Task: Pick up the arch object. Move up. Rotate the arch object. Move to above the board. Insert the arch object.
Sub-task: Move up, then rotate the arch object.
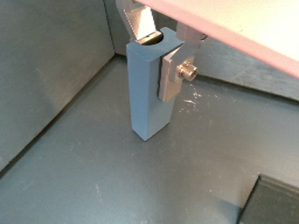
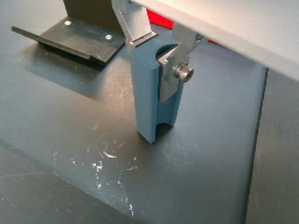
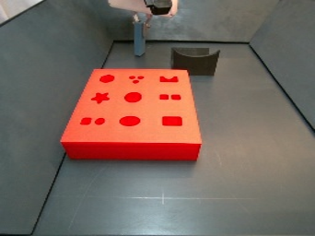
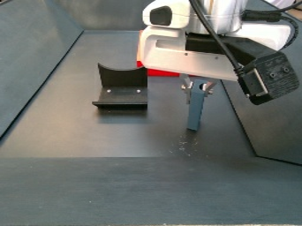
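Standing upright on the dark grey floor [image 1: 105, 175] in a wrist view: the arch object [image 1: 149, 87], a slim grey-blue slab, its upper end between the flat silver fingers [image 1: 170, 74] of the end effector [image 1: 158, 54], which is closed on it; lower end at or just above the floor, contact not discernible; grey side wall [image 1: 47, 61] close by, meeting the floor in a straight seam; corner of a dark item at the picture's edge, unidentifiable. In a wrist view: the arch object [image 2: 156, 87] shows a notch at its lower end; end effector [image 2: 162, 52] clamped on its upper part; floor [image 2: 59, 114] dull grey, with a patch of pale scratches [image 2: 105, 162] near the slab's foot; the fixture [image 2: 73, 39], a dark bracket with screws in its plate, well apart. In a side view: the board [image 3: 133, 112], red-orange with shaped cut-outs, lies flat mid-floor; arch object [image 3: 139, 37] stands beyond its far edge near the back wall [image 3: 209, 18]; end effector [image 3: 145, 11] at its top; fixture [image 3: 193, 59] beside. In a side view: enclosure of grey walls; end effector [image 4: 197, 86] under a white housing, gripping the arch object [image 4: 195, 108]; fixture [image 4: 119, 86] apart from it; board mostly hidden behind the arm.
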